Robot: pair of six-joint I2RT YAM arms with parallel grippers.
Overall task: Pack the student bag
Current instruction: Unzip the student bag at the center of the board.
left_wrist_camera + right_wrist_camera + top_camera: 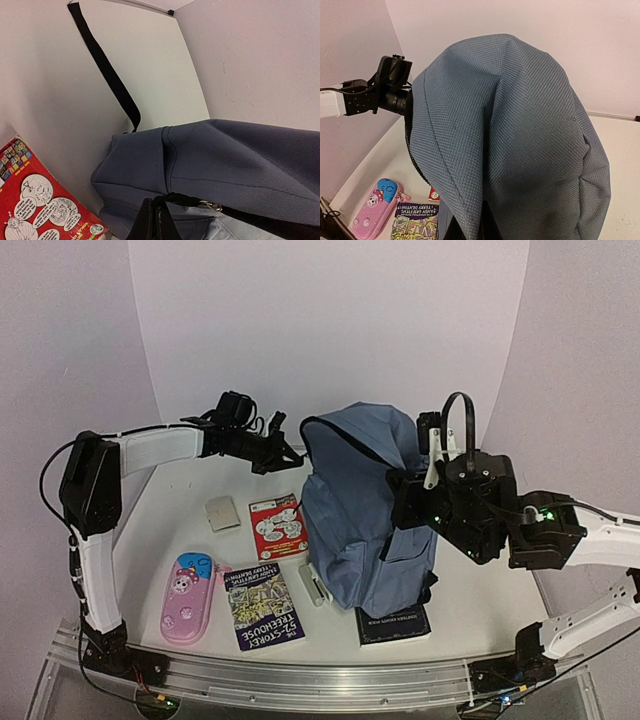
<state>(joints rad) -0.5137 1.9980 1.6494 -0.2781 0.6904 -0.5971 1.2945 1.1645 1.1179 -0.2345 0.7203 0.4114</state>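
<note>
Claws first: left claw (290, 460) and right claw (405, 495) are both shut on the student bag (355, 510), which stands upright mid-table. Nearest, at the bag's 6 o'clock, a dark book (393, 625) lies partly under it. At 8 o'clock lie the Treehouse book (262, 605) and pink pencil case (190, 598); farther, at 9 o'clock, a red comic (278, 527) and small grey pad (222, 513). Nothing looks packed yet. Left jaws seem to pinch the black zipper pull (182, 200) at 11 o'clock; right jaws grip fabric at 3 o'clock.
</note>
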